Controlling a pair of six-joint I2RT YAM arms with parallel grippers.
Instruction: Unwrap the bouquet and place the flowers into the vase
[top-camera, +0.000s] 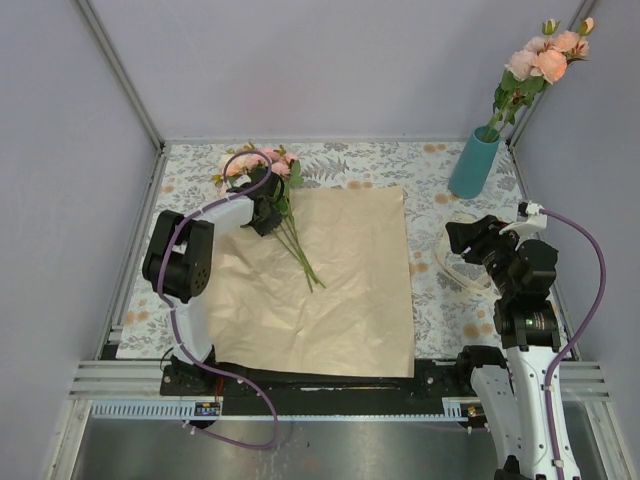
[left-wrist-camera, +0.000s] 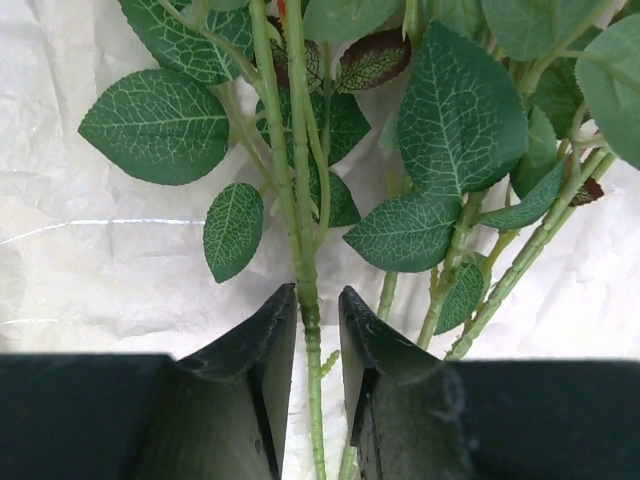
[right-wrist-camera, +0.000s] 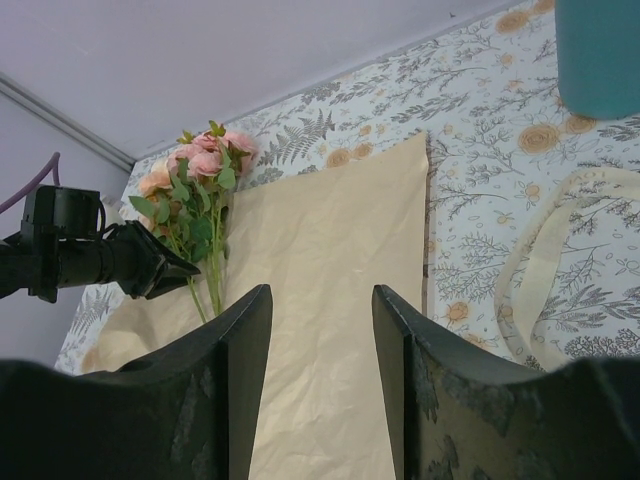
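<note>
The bouquet lies opened out: tan kraft paper (top-camera: 340, 280) is spread flat, and a bunch of flowers (top-camera: 258, 163) rests on its far left corner with stems (top-camera: 302, 255) running toward the middle. My left gripper (top-camera: 268, 212) sits low over those stems. In the left wrist view its narrow jaws (left-wrist-camera: 318, 292) straddle one green stem (left-wrist-camera: 305, 265), with a thin gap on each side. The teal vase (top-camera: 473, 163) stands at the back right and holds some roses (top-camera: 545, 60). My right gripper (right-wrist-camera: 322, 292) hovers open and empty to the right of the paper.
A cream ribbon loop (top-camera: 455, 262) lies on the floral tablecloth (top-camera: 440, 310) between the paper and my right gripper. Grey walls with metal frame posts (top-camera: 120, 75) enclose the table. The vase (right-wrist-camera: 598, 55) appears at the upper right of the right wrist view.
</note>
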